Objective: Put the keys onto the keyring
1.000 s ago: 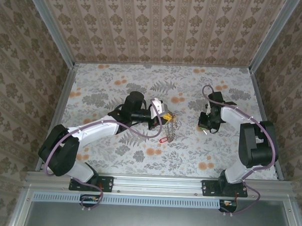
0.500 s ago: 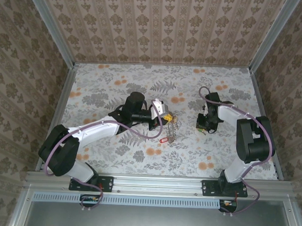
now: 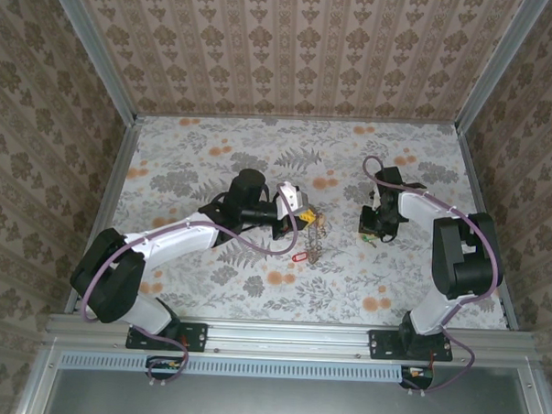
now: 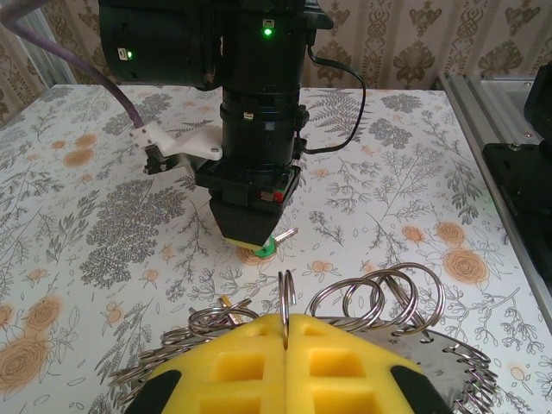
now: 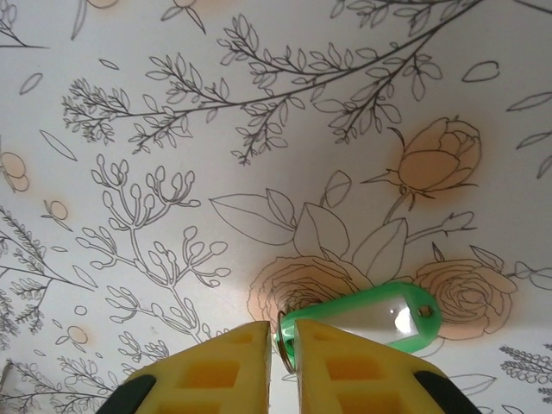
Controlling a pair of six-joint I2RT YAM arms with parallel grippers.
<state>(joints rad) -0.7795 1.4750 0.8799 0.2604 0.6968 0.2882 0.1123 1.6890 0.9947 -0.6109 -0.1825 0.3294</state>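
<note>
Right gripper lowered since last second onto green key | jaws widened astride its ring, grip cannot be told | left gripper clamped on keyring | pickup judged imminent

Left claw pinched shut, right claw pointing down, nearly closed.

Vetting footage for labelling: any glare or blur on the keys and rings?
Left wrist: keyring crisp, glinting mildly. Right wrist: green key tag sharp, white glare on its window. Top external: evenly lit, keyring too small to resolve.
</note>
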